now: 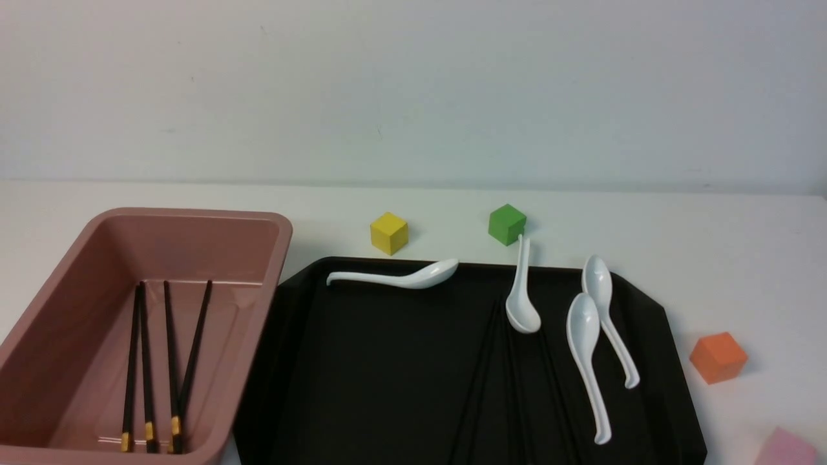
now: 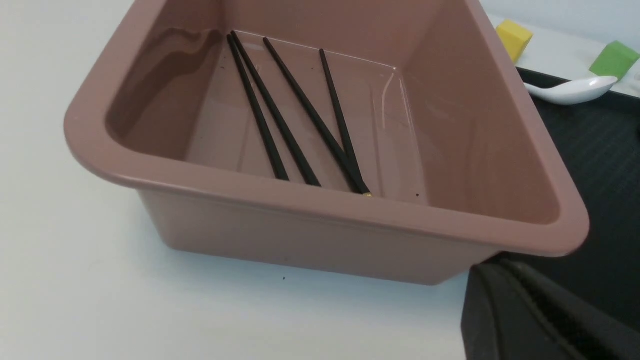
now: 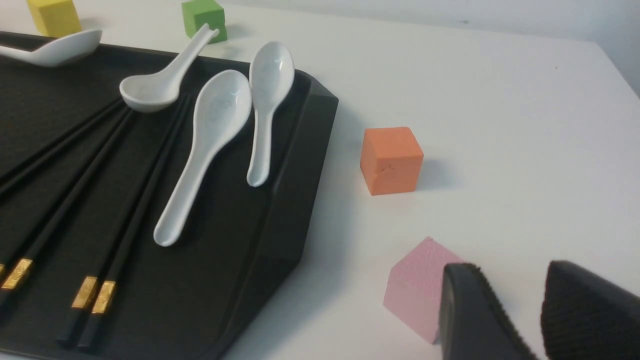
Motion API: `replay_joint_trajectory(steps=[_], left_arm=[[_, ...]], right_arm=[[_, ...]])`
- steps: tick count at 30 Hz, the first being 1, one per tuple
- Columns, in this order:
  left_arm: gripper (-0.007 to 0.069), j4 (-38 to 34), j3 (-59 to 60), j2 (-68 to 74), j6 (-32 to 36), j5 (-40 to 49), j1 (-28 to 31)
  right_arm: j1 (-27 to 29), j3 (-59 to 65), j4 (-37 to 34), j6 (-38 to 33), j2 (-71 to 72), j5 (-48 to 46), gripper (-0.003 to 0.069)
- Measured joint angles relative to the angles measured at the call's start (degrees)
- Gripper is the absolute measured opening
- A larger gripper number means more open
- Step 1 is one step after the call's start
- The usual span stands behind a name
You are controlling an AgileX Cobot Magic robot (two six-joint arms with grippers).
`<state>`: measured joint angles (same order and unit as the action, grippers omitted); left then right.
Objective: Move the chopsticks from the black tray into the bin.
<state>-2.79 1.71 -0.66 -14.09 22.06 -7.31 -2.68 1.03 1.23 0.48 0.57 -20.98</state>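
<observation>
The pink bin [image 1: 194, 213] stands at the left with several black chopsticks [image 1: 171, 361] lying in it, gold bands toward me. It also shows in the left wrist view [image 2: 225, 182], with the chopsticks [image 2: 280, 130] on its floor. Several more chopsticks [image 3: 145, 197] lie on the black tray [image 3: 280, 210], faint in the front view [image 1: 510, 387]. My left gripper [image 2: 492, 270] is shut and empty, just outside the bin's near corner by the tray's edge. My right gripper [image 3: 510, 270] is open and empty over the table, right of the tray. Neither gripper shows in the front view.
Several white soup spoons [image 1: 585, 349] lie on the tray [image 1: 387, 361], one bowl [image 3: 150, 92] resting over the chopsticks' tips. A yellow block [image 1: 389, 232] and a green block [image 1: 507, 224] sit behind the tray. An orange block [image 1: 718, 356] and a pink block [image 3: 415, 290] sit right of it, the pink one beside my right gripper.
</observation>
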Motion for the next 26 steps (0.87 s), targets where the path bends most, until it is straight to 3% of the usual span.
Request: replay_joint_trajectory(steps=[26], left_arm=[[0.0015,0.0,0.0,0.0,0.0,0.0,0.0]], right_arm=[[0.0,0.0,0.0,0.16,0.0,0.0,0.024]])
